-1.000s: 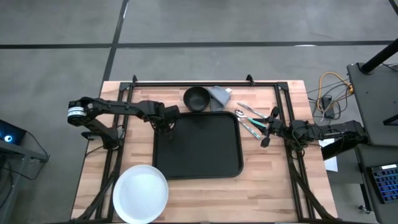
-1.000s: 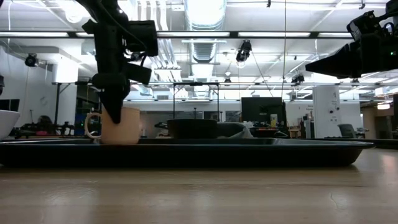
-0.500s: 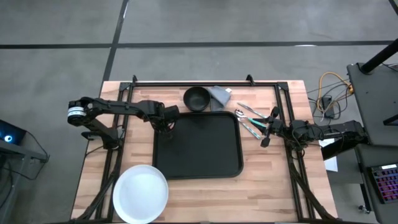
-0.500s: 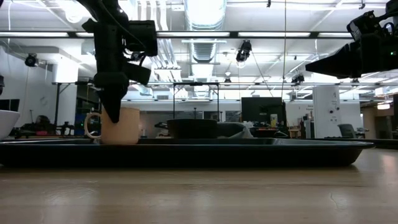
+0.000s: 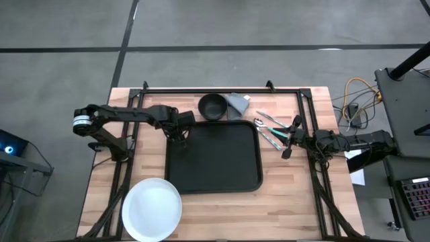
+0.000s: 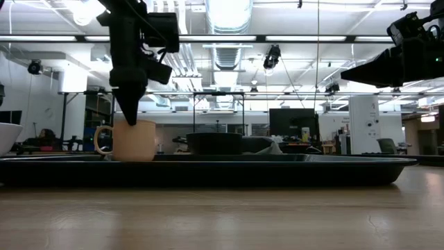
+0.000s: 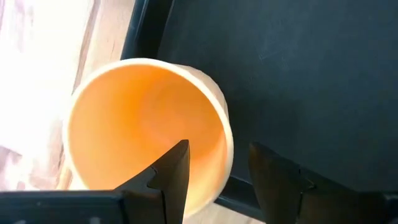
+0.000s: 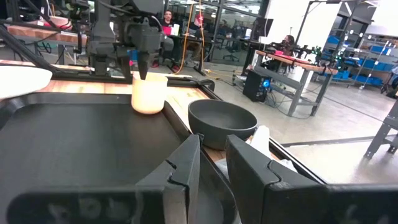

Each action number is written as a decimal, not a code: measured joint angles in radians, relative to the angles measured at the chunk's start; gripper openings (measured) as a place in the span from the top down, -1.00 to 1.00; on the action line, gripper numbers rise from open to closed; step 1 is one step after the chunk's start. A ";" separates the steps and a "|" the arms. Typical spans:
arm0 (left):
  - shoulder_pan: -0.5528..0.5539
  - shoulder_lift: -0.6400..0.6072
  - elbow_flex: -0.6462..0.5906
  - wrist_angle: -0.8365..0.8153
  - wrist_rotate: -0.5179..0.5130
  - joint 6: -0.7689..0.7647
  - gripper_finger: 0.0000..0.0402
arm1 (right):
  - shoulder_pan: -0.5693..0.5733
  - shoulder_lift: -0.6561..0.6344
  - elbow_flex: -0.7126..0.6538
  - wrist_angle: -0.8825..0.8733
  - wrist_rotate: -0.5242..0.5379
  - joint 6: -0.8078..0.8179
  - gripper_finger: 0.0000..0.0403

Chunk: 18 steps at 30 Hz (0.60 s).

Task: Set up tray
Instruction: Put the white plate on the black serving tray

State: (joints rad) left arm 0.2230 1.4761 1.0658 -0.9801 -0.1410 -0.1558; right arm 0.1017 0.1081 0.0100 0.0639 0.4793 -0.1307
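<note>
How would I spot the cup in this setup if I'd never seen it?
Find the large black tray in the middle of the wooden table. The cup stands in its far left corner, under the left arm's open fingers. It is the only pale orange thing, and it has a handle.

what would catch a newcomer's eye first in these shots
The big black tray fills the middle of the table, bare but for a tan mug standing upright in its far left corner. The left gripper hangs right over the mug's rim, jaws open. A white plate sits on the wood at the tray's near left, and a black bowl just beyond the tray's far edge.
</note>
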 joint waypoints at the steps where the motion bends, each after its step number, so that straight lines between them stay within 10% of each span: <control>1: 0.000 0.000 0.010 -0.015 0.000 0.000 0.28 | 0.000 0.000 0.000 0.000 0.000 0.000 0.66; 18: -0.008 -0.003 0.198 -0.194 0.154 -0.051 0.28 | 0.000 0.000 0.000 0.000 0.000 0.000 0.66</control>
State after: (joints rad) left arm 0.2154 1.4730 1.2640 -1.1743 0.0130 -0.2067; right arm 0.1020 0.1081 0.0097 0.0636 0.4790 -0.1310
